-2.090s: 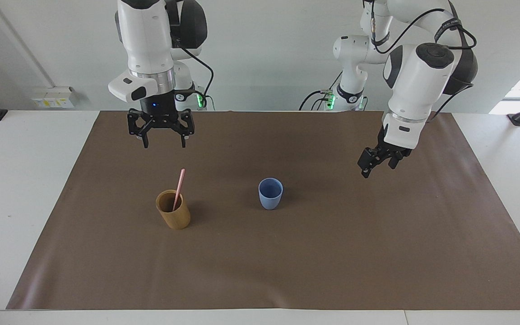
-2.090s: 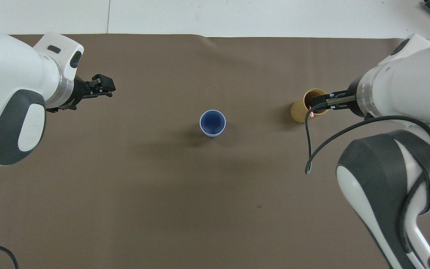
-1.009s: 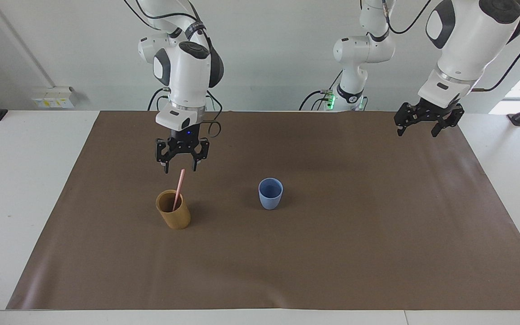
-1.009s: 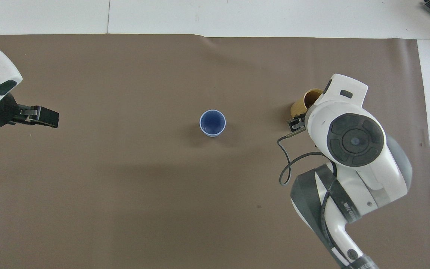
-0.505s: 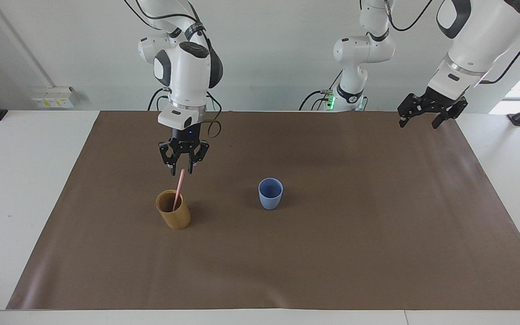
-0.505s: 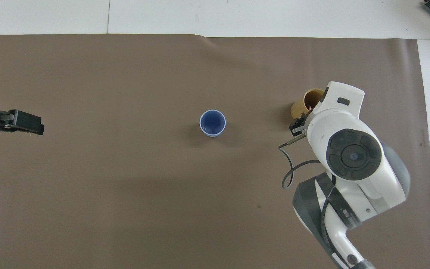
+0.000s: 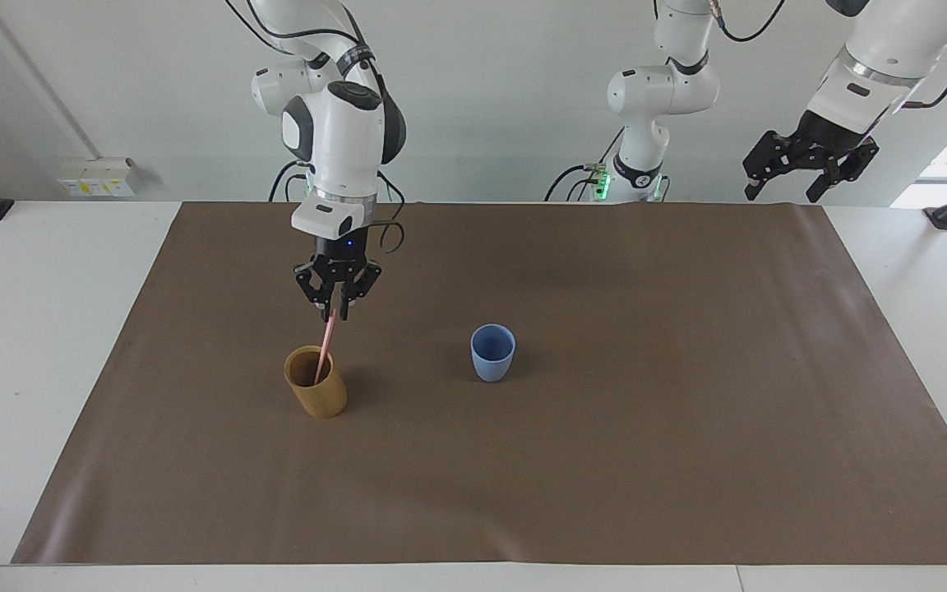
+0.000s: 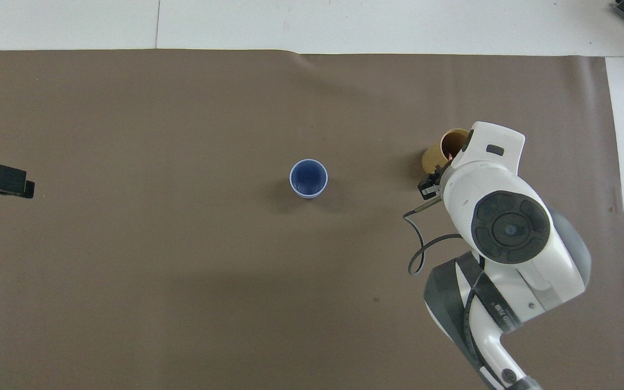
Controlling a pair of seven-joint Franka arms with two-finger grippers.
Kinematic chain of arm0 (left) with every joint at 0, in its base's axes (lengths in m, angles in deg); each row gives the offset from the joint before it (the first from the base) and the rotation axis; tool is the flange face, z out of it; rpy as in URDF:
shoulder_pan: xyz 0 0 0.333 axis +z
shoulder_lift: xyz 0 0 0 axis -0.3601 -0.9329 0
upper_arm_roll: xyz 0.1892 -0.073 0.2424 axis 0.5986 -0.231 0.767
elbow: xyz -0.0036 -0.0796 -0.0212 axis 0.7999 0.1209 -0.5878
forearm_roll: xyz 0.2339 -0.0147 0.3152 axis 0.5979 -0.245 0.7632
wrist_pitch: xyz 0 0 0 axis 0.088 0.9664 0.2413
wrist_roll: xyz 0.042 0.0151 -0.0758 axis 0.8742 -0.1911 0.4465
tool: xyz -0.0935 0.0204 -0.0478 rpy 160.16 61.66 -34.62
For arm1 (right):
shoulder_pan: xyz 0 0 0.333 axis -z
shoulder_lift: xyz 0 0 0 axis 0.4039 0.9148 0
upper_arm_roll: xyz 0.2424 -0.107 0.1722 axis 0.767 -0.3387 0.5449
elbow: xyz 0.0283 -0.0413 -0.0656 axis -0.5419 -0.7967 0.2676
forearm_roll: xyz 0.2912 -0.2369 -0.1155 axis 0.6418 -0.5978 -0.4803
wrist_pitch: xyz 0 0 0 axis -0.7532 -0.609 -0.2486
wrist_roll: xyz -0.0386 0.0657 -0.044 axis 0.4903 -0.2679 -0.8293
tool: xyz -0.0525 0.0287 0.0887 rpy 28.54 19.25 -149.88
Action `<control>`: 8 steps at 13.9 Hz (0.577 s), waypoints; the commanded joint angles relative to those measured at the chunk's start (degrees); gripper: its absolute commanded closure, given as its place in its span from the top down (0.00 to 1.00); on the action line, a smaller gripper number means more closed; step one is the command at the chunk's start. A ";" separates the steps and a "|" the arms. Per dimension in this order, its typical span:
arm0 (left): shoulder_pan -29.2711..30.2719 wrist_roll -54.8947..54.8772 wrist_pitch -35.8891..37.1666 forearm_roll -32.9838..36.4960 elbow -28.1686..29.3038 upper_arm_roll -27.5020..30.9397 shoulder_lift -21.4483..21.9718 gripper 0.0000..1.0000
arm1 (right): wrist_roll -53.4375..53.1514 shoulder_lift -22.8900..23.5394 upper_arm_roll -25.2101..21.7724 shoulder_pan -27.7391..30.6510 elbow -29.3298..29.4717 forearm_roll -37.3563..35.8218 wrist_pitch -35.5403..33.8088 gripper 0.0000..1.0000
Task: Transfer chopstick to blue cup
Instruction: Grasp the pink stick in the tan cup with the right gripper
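Chopstick: a thin, straight, pale pink stick. It stands tilted in the tan cup, lower end inside the cup, upper end leaning toward the robots and rising well above the rim. In the overhead view the right arm covers nearly all of it.

Right gripper: it hangs straight down over the tan cup, fingertips brought together on the upper end of the chopstick, so the stick is pinched at its top. The outer links splay to the sides.

Tan cup: a bamboo-coloured cylinder, standing on the brown mat toward the right arm's end of the table.

Blue cup: a small, matte, light-blue tapered cup without handle. It stands upright near the middle of the mat, well apart from the tan cup. Nothing is seen inside it in the overhead view.

Left gripper: raised high over the mat edge at the left arm's end of the table, fingers spread wide, holding nothing. The left arm waits.
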 commanded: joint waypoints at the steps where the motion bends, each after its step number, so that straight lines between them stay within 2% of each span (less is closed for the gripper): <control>1: 0.91 -0.43 0.94 -0.93 1.91 -0.40 1.56 1.00 | 0.48 -1.12 0.28 0.50 -0.93 -1.63 1.44 0.00; 8: 0.91 0.01 0.76 -0.75 1.39 -0.40 1.38 1.00 | 1.09 -1.73 -0.25 1.03 4.96 -0.49 -0.31 0.00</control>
